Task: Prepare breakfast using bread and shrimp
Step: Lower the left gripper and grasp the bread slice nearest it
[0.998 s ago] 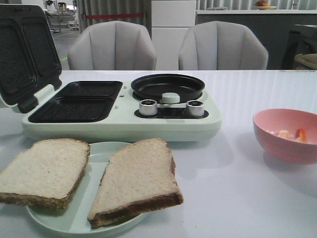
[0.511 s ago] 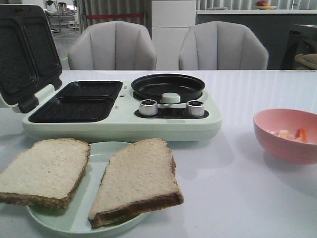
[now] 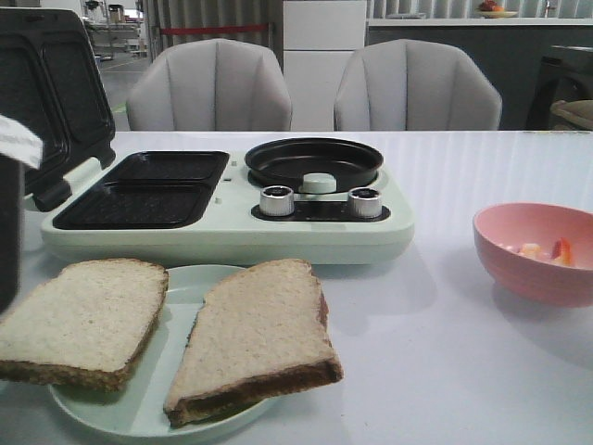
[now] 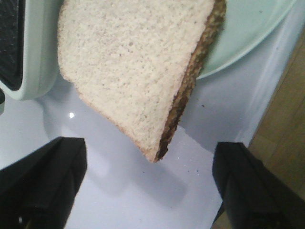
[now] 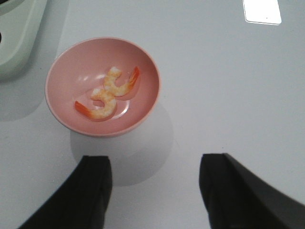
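Soft, light and easily torn, the bread (image 3: 250,338) lies as two slices on a pale green plate (image 3: 181,283) nearest the robot, best pinched at an overhanging crust by the left fingers (image 4: 43,181), spread wide above it, while the slippery shrimp (image 5: 108,93) wait farther off in the pink bowl (image 5: 62,71) under less widely parted right fingers (image 5: 93,191).

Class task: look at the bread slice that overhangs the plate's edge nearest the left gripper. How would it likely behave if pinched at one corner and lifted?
The slice juts past the plate without drooping, so it is probably fairly stiff and light. Its porous crumb looks soft, so a hard pinch may dent or tear it. The darker crust seems the firmer place to grip.
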`<control>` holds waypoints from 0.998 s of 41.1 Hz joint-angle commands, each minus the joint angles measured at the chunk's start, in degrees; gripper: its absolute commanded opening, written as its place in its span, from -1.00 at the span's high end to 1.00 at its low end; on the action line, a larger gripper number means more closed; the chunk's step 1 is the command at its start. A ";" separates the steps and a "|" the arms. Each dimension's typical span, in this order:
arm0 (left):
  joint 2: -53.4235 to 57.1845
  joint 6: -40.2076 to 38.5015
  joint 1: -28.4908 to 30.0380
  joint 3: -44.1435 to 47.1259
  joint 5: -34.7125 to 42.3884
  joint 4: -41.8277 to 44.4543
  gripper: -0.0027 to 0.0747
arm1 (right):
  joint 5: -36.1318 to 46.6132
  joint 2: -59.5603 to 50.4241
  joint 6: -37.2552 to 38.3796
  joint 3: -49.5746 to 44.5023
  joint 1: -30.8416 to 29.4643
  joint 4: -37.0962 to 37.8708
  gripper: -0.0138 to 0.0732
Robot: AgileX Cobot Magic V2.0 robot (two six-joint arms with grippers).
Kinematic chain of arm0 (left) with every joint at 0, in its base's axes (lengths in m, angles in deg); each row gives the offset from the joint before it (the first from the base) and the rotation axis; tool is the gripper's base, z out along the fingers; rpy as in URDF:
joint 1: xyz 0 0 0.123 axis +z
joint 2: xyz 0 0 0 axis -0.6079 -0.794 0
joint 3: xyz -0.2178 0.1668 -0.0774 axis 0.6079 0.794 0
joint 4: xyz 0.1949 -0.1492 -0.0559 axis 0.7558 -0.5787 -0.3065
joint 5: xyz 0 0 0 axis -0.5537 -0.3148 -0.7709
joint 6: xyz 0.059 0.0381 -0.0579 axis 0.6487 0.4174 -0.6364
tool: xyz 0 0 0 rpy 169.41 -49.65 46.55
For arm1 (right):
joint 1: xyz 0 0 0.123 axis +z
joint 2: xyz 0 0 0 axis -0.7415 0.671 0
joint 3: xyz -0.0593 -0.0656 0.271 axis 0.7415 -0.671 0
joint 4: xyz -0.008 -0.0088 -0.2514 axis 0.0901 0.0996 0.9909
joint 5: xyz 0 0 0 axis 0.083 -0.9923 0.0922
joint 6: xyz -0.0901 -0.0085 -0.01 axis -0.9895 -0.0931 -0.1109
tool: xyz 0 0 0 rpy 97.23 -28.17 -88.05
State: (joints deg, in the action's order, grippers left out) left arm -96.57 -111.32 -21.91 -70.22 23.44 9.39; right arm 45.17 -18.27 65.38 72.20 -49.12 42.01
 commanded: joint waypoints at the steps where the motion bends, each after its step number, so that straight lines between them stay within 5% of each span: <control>1: -2.97 -5.71 -0.38 -1.52 -0.78 6.64 -0.60 | 3.52 -0.15 -0.50 1.71 -0.28 0.68 -0.50; 15: -12.75 -18.46 -0.38 -1.52 -4.62 19.65 -0.50 | 3.52 -0.15 -0.50 1.71 -0.28 0.68 -0.50; 29: -16.37 -19.98 -0.16 -1.52 -5.12 21.54 -0.42 | 3.52 -0.15 -0.50 1.71 -0.28 0.68 -0.50; 41: -16.44 -21.26 -0.16 -1.52 -6.34 21.31 0.11 | 3.52 -0.15 -0.50 1.71 -0.28 0.68 -0.50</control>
State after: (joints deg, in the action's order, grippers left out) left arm -114.21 -131.60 -21.95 -71.00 20.15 30.02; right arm 45.17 -18.27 65.38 72.20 -49.12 42.01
